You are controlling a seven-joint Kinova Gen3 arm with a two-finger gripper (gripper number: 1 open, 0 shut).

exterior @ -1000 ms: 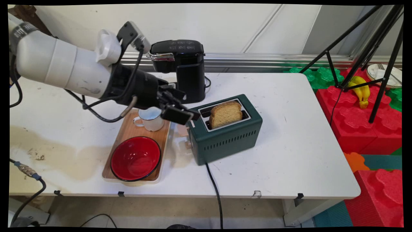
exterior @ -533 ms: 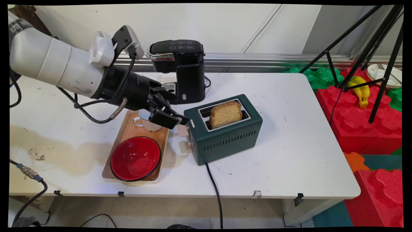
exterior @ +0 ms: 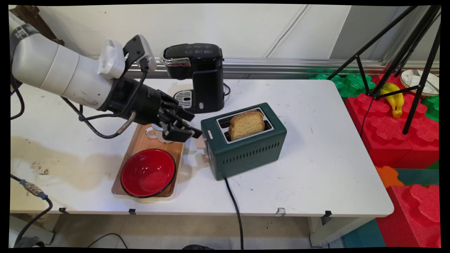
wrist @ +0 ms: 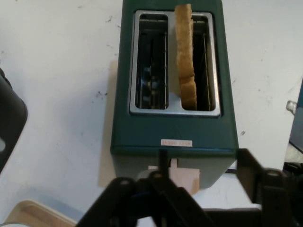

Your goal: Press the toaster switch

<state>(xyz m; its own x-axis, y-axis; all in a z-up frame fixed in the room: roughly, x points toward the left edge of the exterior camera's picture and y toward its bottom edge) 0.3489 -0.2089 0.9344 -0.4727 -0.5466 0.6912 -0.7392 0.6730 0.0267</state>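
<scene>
— Where is the toaster (exterior: 246, 154)?

— The dark green toaster stands near the middle of the white tabletop (exterior: 316, 158). One slice of brown bread (exterior: 246, 124) stands upright in one of its two slots, and the other slot is empty. Its pale lever (exterior: 200, 142) sticks out of the short end that faces left in the main view. A black cord (exterior: 233, 207) runs from the toaster's base over the near edge.

— And the tool (exterior: 196, 125)?

— It hangs just beside that short end, pointed at the toaster and a little above the lever. In the hand view its fingers (wrist: 248, 163) stand apart with the lever showing low between them. They have hold of nothing, and I cannot tell whether anything touches the lever.

— What is around it?

— Under the tool lies a wooden tray (exterior: 140, 144). A white mug (exterior: 152, 133) stands at its far end, mostly hidden by the tool, and a red bowl (exterior: 147, 172) at its near end. A black coffee machine (exterior: 200, 77) stands behind, near the wall. Off the tabletop to the right are big red and green blocks (exterior: 379, 133), bananas (exterior: 392, 98) on top of them and a black tripod (exterior: 415, 52).
</scene>
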